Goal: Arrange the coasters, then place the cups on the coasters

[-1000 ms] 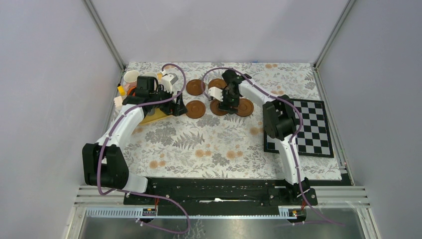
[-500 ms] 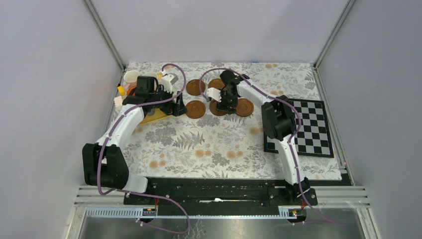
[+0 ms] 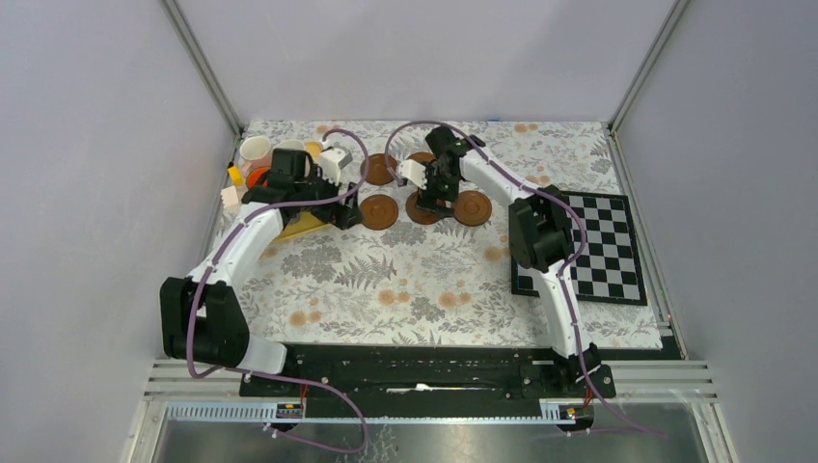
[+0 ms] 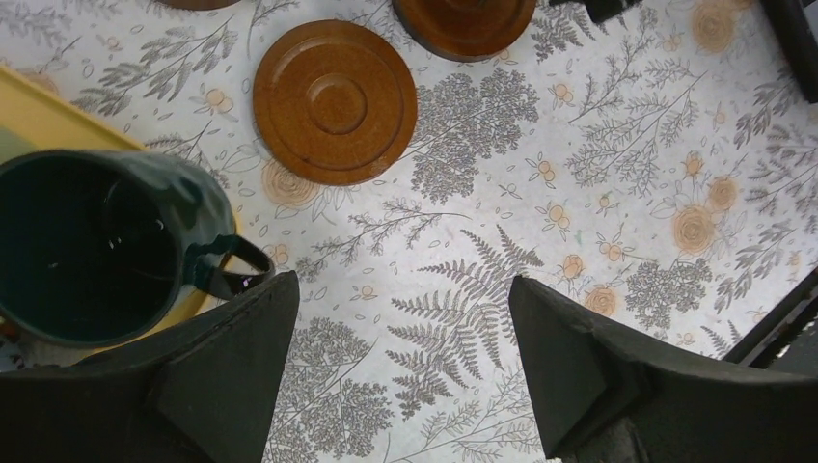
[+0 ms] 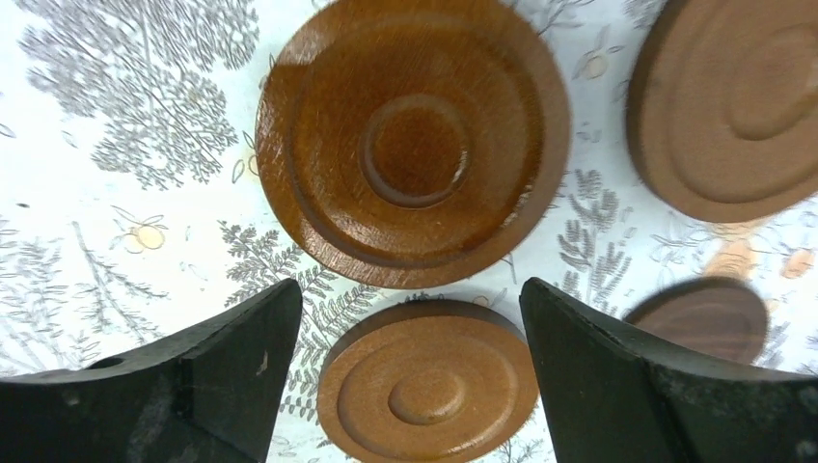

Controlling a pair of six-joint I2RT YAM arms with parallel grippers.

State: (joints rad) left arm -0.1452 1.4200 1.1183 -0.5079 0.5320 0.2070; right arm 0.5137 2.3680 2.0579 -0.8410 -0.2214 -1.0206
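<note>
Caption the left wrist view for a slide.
Open left gripper hovers over the floral tablecloth, dark green cup at the yellow tray edge, an empty coaster ahead.

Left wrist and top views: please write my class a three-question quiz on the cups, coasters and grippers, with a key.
1. Fill in: seen from above, the chessboard lies to the robot's ____ of the coasters.
2. True or false: the left gripper is shut on the dark green cup.
3. The dark green cup stands on: A) a coaster B) the yellow tray C) the chessboard.
Key: 1 right; 2 false, its jaws are open and the cup sits beside them; 3 B.
</note>
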